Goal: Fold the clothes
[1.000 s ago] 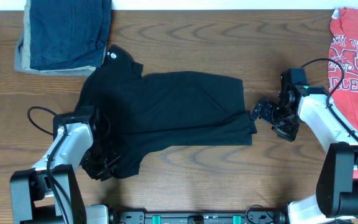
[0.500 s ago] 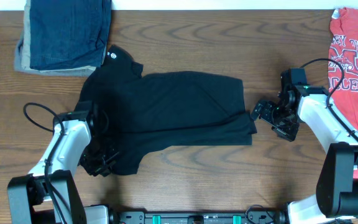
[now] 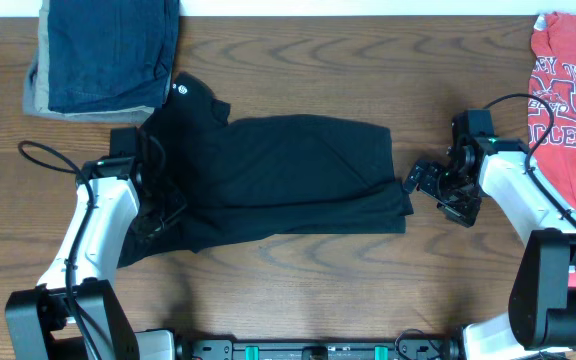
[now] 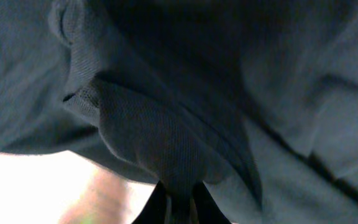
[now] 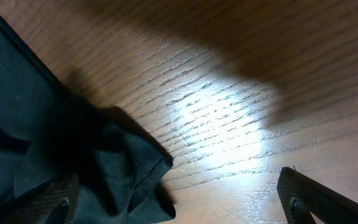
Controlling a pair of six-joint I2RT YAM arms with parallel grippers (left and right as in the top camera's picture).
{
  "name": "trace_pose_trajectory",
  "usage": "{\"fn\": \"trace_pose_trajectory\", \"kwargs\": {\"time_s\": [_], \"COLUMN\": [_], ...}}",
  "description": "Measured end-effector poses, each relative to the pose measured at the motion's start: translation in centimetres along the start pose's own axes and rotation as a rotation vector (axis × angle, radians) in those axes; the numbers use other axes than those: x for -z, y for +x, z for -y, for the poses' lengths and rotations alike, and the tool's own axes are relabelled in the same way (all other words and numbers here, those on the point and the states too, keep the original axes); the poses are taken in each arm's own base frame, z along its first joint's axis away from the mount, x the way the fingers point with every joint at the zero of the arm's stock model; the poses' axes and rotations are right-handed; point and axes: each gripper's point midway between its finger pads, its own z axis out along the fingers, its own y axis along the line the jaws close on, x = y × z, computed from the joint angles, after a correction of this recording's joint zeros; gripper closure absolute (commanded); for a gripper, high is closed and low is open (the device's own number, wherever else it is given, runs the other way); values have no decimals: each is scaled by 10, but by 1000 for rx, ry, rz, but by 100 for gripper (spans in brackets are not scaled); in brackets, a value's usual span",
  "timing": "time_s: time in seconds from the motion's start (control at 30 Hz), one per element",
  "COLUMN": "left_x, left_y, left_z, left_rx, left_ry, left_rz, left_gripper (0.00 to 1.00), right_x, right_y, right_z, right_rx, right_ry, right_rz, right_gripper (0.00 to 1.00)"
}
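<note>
The black shirt point(image 3: 288, 170) lies across the middle of the table, partly folded, with its small white round logo point(image 3: 177, 88) at the top left. My left gripper point(image 3: 151, 225) is shut on the shirt's lower left fabric and holds it lifted; in the left wrist view the dark cloth point(image 4: 166, 124) hangs from the pinched fingers point(image 4: 178, 208). My right gripper point(image 3: 426, 180) is open beside the shirt's right edge. In the right wrist view a shirt corner point(image 5: 104, 168) lies between its spread fingers point(image 5: 179, 208).
A folded blue denim and tan stack point(image 3: 103, 55) sits at the back left. A red printed T-shirt point(image 3: 568, 100) lies at the right edge. Bare wooden table point(image 3: 298, 275) shows in front of the shirt.
My left gripper has moved up and away from the front edge, carrying the shirt's lower left flap with it over the shirt. The right arm has not moved.
</note>
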Motion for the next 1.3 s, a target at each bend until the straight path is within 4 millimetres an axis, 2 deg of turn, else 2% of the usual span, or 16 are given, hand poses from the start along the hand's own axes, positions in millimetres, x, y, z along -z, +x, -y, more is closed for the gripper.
{"fn": "trace_pose_trajectory", "kwargs": {"time_s": [0.17,0.53,1.0,1.03,1.07,1.13,1.17,1.2,1.3], "left_x": [2,9,16,17,18,20,21,22,23], "left_y": [-23,-54,-73,-75,-77,-81,-84,-85,-86], "left_z": [15,35,48,49,50,52,54,55,56], "left_rx": [-9,-22,-30,-30,-36,-34,-33,-34,-35], "left_ry": [60,142,193,198,202,212,219,224,227], "left_rz": [95,225,307,314,322,343,355,362,367], "left_gripper": [94,94,92,84,70,20,7,2,2], "right_x": [0,0,0,0,0,0,0,0,0], "right_y": [-1,-2,-2,-2,-2,-2,-2,-2,-2], "right_z": [-1,-1,-1,-1,-1,-1,-1,-1,-1], "right_rx": [1,1,1,1,1,1,1,1,1], "right_ry": [-3,-4,-4,-4,-4,-4,-4,-4,-4], "right_rz": [5,6,6,6,6,6,7,6,6], "right_gripper": [1,1,1,1,1,1,1,1,1]}}
